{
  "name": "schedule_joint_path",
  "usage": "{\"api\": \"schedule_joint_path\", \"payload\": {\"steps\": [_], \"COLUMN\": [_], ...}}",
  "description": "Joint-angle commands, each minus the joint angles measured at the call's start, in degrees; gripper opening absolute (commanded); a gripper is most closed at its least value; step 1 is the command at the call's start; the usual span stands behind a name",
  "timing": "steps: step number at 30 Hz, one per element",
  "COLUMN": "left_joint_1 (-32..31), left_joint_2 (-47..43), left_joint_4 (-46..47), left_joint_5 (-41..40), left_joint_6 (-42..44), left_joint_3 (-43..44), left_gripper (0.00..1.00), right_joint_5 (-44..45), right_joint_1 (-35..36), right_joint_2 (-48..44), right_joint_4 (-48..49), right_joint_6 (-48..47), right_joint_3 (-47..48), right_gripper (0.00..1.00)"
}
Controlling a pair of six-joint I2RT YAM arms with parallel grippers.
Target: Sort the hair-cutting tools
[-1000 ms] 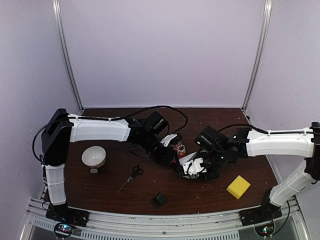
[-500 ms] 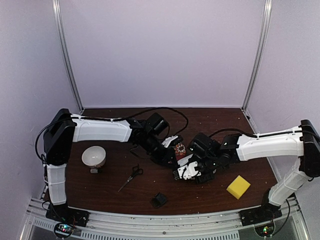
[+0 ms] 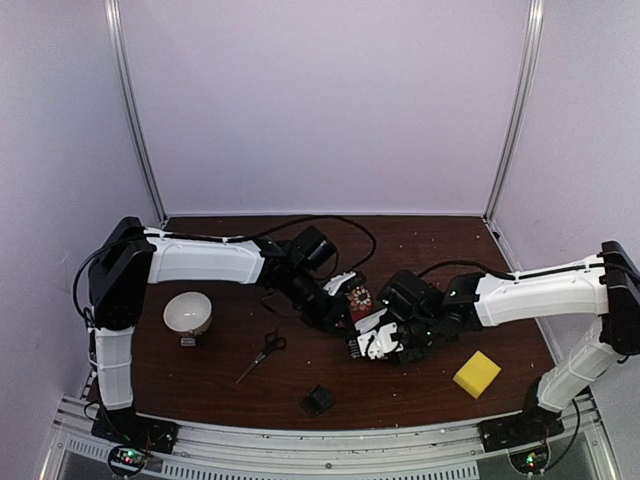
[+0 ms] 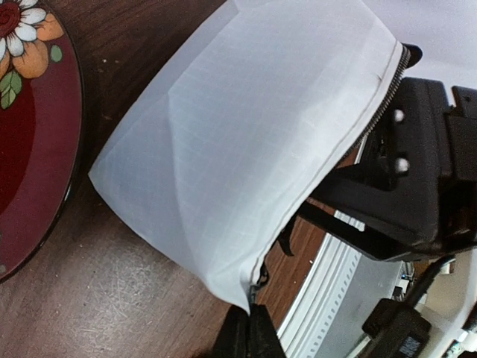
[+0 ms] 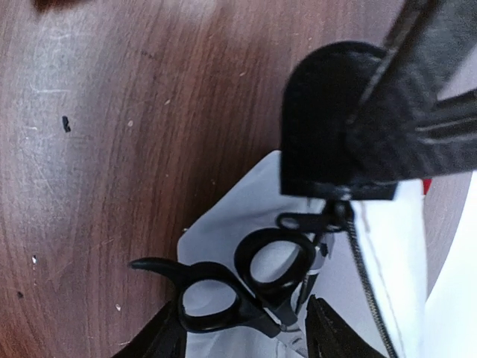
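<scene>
R hand (image 3: 372, 345) shifted down; scissors (image 5: 246, 287) at pouch (image 4: 246, 149) mouth.

Left arm (image 3: 200, 262): white shells, black joints, black cable (image 3: 330, 214) arcing toward twelve o'clock. Right arm (image 3: 545, 292): same livery. Right gripper (image 5: 240, 317): black fingers (image 5: 158, 341). Bases (image 3: 130, 432), six o'clock: coloured lights.

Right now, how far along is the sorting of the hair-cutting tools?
Done: nothing clearly finished. In hand: the left end effector is shut on a corner of the white pouch, and one pair of scissors lies at its mouth between the spread fingers of the right end effector. Left: the second scissors and the black attachment block lie on the table; no clipper is visible.
</scene>
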Motion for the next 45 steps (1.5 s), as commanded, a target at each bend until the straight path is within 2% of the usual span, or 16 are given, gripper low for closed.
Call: {"api": "schedule_joint_path", "payload": {"steps": [1, 5, 9, 13, 16, 19, 27, 33, 40, 42, 44, 45], "left_joint_1": [0.5, 0.6, 0.6, 0.6, 0.6, 0.6, 0.6, 0.6, 0.6, 0.6, 0.6, 0.6], "left_joint_2": [1.0, 0.9, 1.0, 1.0, 0.9, 0.9, -0.1, -1.6, -3.5, -3.7, -3.9, -4.1], "left_joint_4": [1.8, 1.6, 1.4, 1.1, 0.8, 0.7, -1.2, -3.6, -3.9, -3.9, -3.9, -3.9], "left_joint_5": [1.1, 1.3, 1.4, 1.3, 1.3, 1.5, 3.1, 4.4, 5.9, 5.8, 5.4, 5.4], "left_joint_6": [0.8, 1.0, 1.1, 1.3, 1.3, 1.2, 0.6, 1.1, 1.1, 0.9, 0.5, 0.3], "left_joint_3": [-0.2, -0.1, 0.2, 0.5, 0.7, 0.8, 1.2, 1.9, 3.5, 4.0, 4.3, 4.4], "left_gripper": [0.0, 0.0, 0.0, 0.0, 0.0, 0.0, 0.0, 0.0, 0.0, 0.0, 0.0, 0.0], "right_joint_5": [1.5, 1.0, 0.7, 0.2, -0.4, 0.6, 5.1, 9.0, 8.1, 6.3, 5.9, 6.1], "right_joint_1": [0.3, 0.3, 0.3, 0.3, 0.2, 0.2, -0.4, -0.5, -0.4, -0.4, -0.5, -0.6], "right_joint_2": [-5.2, -6.8, -5.6, -4.0, -3.4, -3.4, -5.7, -3.2, 2.1, 2.1, 1.4, 0.9], "right_joint_4": [2.8, 2.7, 1.8, 1.9, 1.8, 1.7, 0.2, -0.6, -3.4, -5.2, -5.9, -6.3], "right_joint_6": [2.0, 2.4, 2.8, 3.2, 3.2, 3.1, 2.1, 2.1, 1.6, 0.7, -0.2, -0.4], "right_joint_3": [-0.5, -0.4, 0.1, -0.1, -0.2, 0.0, 0.9, 3.8, 8.1, 8.7, 8.5, 8.5], "right_gripper": [0.54, 0.46, 0.31, 0.26, 0.15, 0.0, 0.0, 0.0, 0.0, 0.05, 0.15, 0.23]}}
